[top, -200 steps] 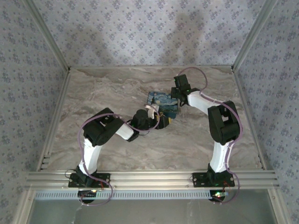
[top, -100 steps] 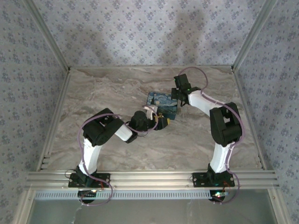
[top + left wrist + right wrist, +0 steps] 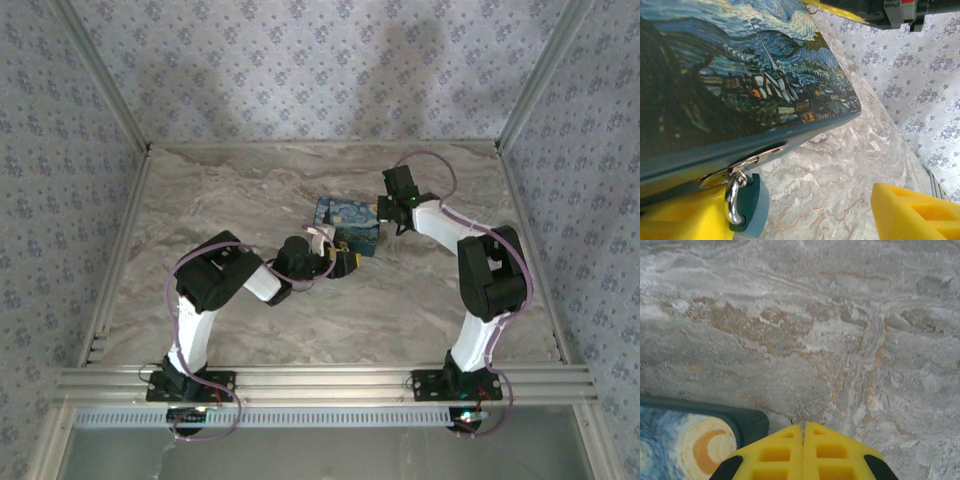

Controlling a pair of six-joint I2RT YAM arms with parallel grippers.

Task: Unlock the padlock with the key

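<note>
A box printed with a starry night painting (image 3: 348, 224) (image 3: 730, 70) lies mid-table. From its metal hasp (image 3: 742, 164) hangs a teal padlock (image 3: 751, 206) by a silver shackle. My left gripper (image 3: 346, 262) (image 3: 800, 212) is open at the box's front edge, and the padlock rests against its left finger (image 3: 685, 217). My right gripper (image 3: 386, 218) (image 3: 804, 427) is shut beside the box's right corner (image 3: 747, 422). A thin dark sliver of the key (image 3: 791, 419) pokes from its tips. A small metal ring (image 3: 812, 8) shows at those fingers in the left wrist view.
Marble tabletop (image 3: 300, 300) stretches all round the box. Patterned walls (image 3: 320, 70) with aluminium posts close the back and sides, and a rail (image 3: 320, 380) runs along the near edge.
My right gripper has slid right, off the box's top to just past its right corner. The left gripper has barely shifted at the box's front.
</note>
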